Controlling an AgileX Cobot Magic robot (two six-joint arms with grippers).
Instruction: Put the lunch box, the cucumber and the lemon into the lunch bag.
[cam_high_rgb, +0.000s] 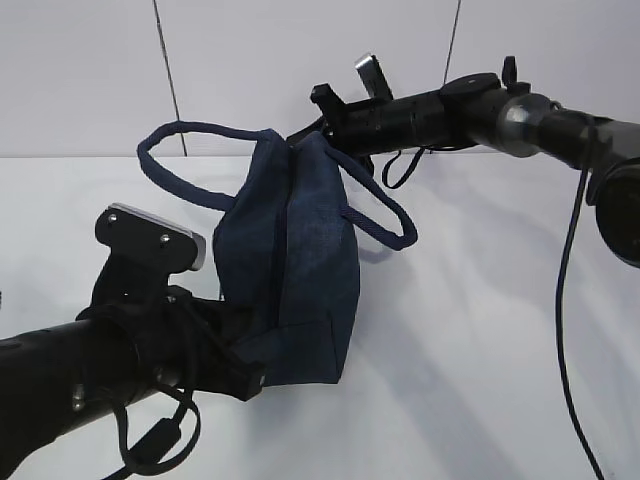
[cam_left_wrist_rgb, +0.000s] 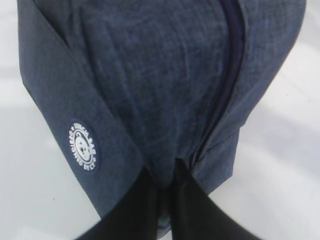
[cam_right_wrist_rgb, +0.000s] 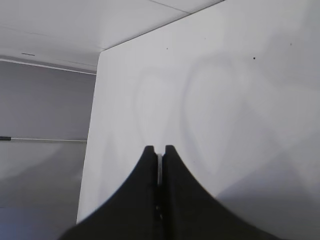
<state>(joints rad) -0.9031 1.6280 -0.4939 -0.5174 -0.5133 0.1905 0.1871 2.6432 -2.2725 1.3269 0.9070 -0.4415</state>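
- Two claws at the lunch bag (cam_high_rgb: 290, 270), frame centre on the desk (cam_high_rgb: 480, 350): left claw (cam_left_wrist_rgb: 170, 172) pinches its fabric; a slip drops it.
- Right claw (cam_right_wrist_rgb: 159, 150), clamped on the thin top edge of the bag; a tug could tear.

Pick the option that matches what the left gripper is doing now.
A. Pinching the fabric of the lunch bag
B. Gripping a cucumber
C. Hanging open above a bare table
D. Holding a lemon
A: in the left wrist view the left gripper has its fingers closed on a fold of the navy lunch bag.
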